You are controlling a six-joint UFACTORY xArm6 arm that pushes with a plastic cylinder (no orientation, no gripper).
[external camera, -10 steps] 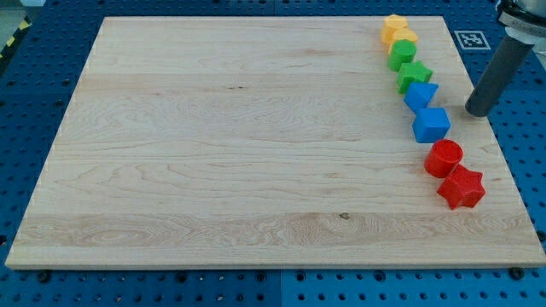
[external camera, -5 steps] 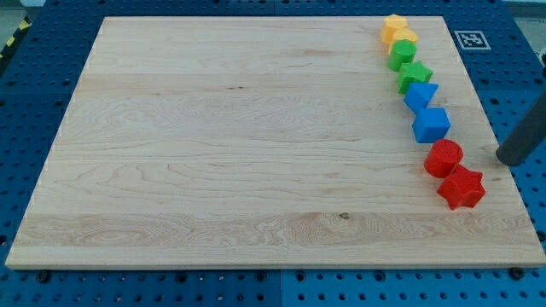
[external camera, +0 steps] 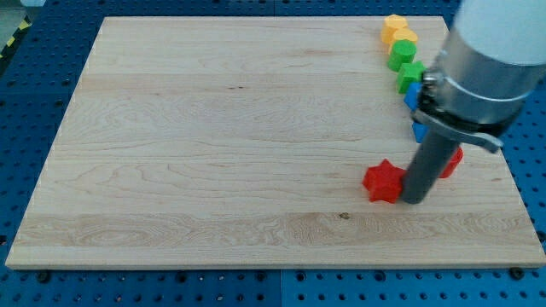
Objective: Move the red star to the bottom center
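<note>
The red star [external camera: 383,181] lies on the wooden board [external camera: 213,153], right of centre in the lower half. My tip [external camera: 413,199] touches the star's right side. The rod and the arm's body above it hide much of the block row at the view's right. The red cylinder [external camera: 452,160] peeks out just right of the rod.
A column of blocks runs down the board's right side: two yellow blocks [external camera: 397,32], a green cylinder [external camera: 403,53], a green star [external camera: 409,75], and two blue blocks [external camera: 412,95] mostly hidden behind the arm. The board's right edge is well to the right of the rod's tip.
My tip has swung from the board's right edge onto the board and pushed the red star to the view's left, away from the red cylinder. The arm now covers the blue blocks.
</note>
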